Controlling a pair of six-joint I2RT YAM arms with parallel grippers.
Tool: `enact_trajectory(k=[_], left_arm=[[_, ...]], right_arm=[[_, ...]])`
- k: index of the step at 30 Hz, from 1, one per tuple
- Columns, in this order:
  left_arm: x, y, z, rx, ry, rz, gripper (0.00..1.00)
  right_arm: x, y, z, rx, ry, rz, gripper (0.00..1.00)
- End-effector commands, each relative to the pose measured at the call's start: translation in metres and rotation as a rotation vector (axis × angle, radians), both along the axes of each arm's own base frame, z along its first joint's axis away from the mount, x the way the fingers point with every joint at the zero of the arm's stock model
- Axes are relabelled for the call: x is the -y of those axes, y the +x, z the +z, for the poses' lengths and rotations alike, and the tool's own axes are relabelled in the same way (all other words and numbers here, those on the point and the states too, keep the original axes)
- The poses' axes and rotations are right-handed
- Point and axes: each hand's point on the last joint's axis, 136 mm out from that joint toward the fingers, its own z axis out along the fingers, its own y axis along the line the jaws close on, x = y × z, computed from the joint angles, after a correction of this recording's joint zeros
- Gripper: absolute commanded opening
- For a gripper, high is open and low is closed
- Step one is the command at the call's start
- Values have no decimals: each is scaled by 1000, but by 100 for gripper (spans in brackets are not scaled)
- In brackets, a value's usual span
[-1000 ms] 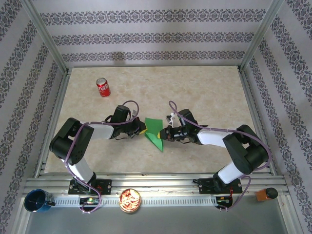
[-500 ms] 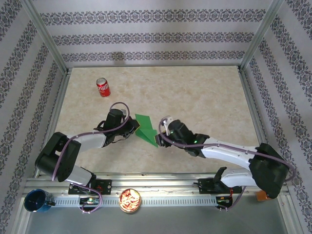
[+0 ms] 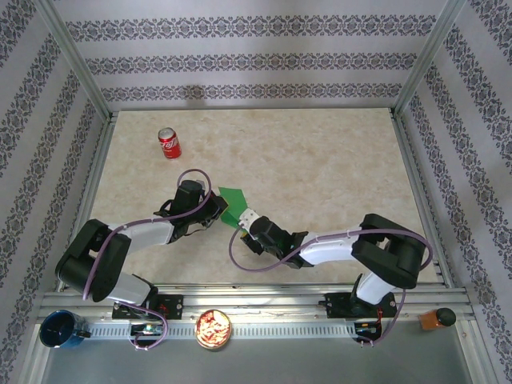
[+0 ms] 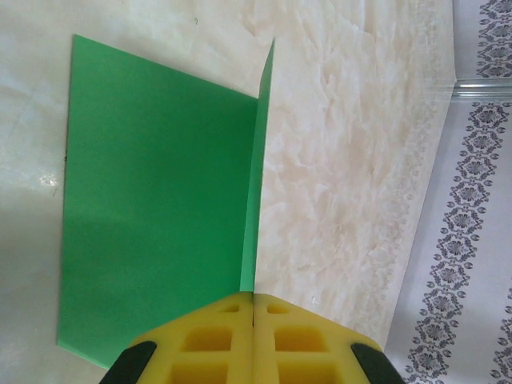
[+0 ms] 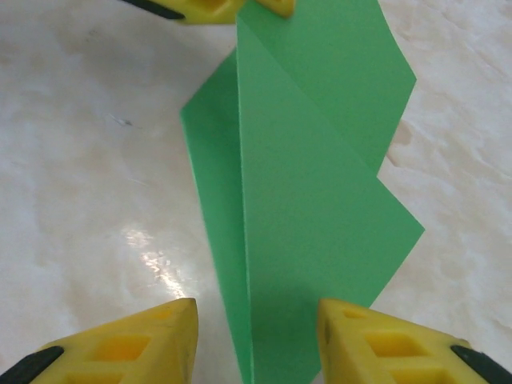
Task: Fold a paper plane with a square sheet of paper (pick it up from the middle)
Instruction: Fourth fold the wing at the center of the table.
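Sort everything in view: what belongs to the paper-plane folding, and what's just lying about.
Job in hand: green sheet of paper, part-folded; left end effector, shut on it; right end effector, open astride it.
Lying about: red soda can; blue mug; bowl of snacks; orange-and-black object.

Bright green paper (image 4: 160, 200), yellow end effector fingers (image 5: 136, 344) (black-tipped), red soda can (image 3: 169, 143), beige marbled table (image 3: 320, 152).

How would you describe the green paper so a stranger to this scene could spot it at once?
Look at the beige marbled table, near its front middle. The square sheet of paper sits there between the left gripper, which pinches its raised flap, and the right gripper. It is the only bright green thing, partly folded, unlike the red soda can farther back.
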Motion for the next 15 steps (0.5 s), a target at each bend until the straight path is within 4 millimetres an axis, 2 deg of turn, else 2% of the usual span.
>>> enact_trajectory(k=[1, 8, 11, 15], left_arm=[[3, -2, 2, -10, -2, 0, 0], [4, -3, 2, -14, -4, -10, 0], [5, -3, 3, -14, -1, -18, 0], [4, -2, 3, -13, 3, -16, 0]], right_arm=[[-4, 11, 4, 81, -51, -2, 43], [-5, 18, -6, 84, -79, -30, 37], [-4, 21, -3, 94, -71, -47, 37], [-6, 20, -3, 88, -65, -41, 30]])
